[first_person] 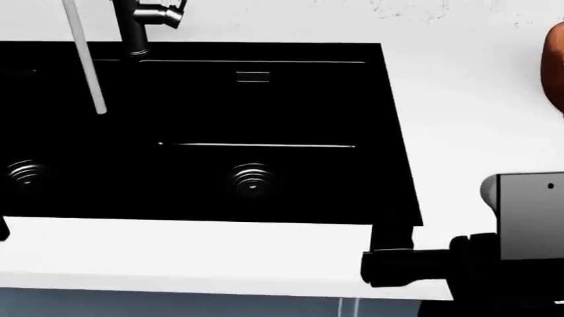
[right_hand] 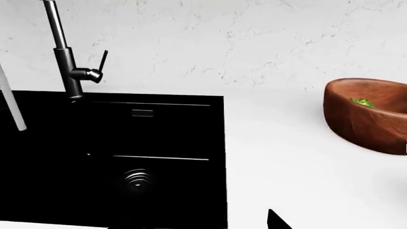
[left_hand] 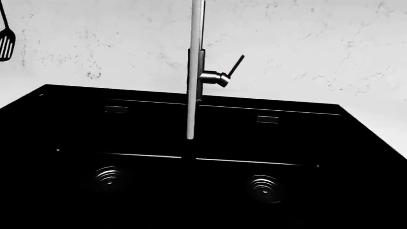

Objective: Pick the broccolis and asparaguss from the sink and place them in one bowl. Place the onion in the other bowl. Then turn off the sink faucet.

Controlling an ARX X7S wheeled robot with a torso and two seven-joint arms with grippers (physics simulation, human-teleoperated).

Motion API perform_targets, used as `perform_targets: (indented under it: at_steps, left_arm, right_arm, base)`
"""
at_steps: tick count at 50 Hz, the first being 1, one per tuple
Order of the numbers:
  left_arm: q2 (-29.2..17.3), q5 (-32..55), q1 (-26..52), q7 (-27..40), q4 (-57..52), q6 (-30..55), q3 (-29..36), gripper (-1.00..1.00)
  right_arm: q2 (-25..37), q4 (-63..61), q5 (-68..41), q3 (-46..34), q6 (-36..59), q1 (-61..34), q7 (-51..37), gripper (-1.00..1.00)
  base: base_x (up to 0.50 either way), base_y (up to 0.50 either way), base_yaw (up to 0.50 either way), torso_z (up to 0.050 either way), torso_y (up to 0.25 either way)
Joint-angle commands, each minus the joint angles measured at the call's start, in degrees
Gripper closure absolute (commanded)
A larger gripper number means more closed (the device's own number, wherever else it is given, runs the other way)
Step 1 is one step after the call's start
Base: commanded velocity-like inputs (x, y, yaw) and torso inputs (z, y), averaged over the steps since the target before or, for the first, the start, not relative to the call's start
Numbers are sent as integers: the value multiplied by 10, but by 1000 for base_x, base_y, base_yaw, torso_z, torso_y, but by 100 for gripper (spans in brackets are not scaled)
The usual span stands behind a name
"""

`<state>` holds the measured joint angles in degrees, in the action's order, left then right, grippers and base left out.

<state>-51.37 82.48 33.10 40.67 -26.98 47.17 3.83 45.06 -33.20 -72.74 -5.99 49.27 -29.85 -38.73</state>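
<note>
Sink (first_person: 264,119) noted just beyond right gripper (first_person: 387,254), fingers hidden, spread not determinable. Faucet (right_hand: 66,71) well beyond, lever (right_hand: 102,59) tilted upward. Wooden bowl (right_hand: 365,119) off to the side, holding something green (right_hand: 363,102). Left gripper unseen; both basins bare.

I note a black sink (first_person: 387,132) with ribbed metal drains (first_person: 252,179), a black faucet (right_hand: 66,67), white grey-veined marble wall (right_hand: 254,43), and a reddish-brown wooden bowl (right_hand: 362,121) holding green.
</note>
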Motion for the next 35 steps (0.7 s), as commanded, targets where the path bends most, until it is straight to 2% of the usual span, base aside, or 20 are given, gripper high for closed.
perform_targets:
  at_steps: [1, 19, 35]
  left_arm:
    - [0, 4, -9, 2, 0, -2, -1, -100]
    - [-2, 10, -5, 7, 1, 0, -1, -100]
    - [5, 11, -7, 11, 1, -5, 0, -100]
  right_arm:
    - [6, -7, -10, 6, -1, 6, -4, -100]
    - [6, -12, -10, 13, -13, 16, 1, -100]
    - [10, -10, -19, 11, -6, 7, -10, -100]
  base:
    - [203, 500, 0, 0, 0]
    - [259, 493, 0, 0, 0]
    - [499, 140, 0, 0, 1]
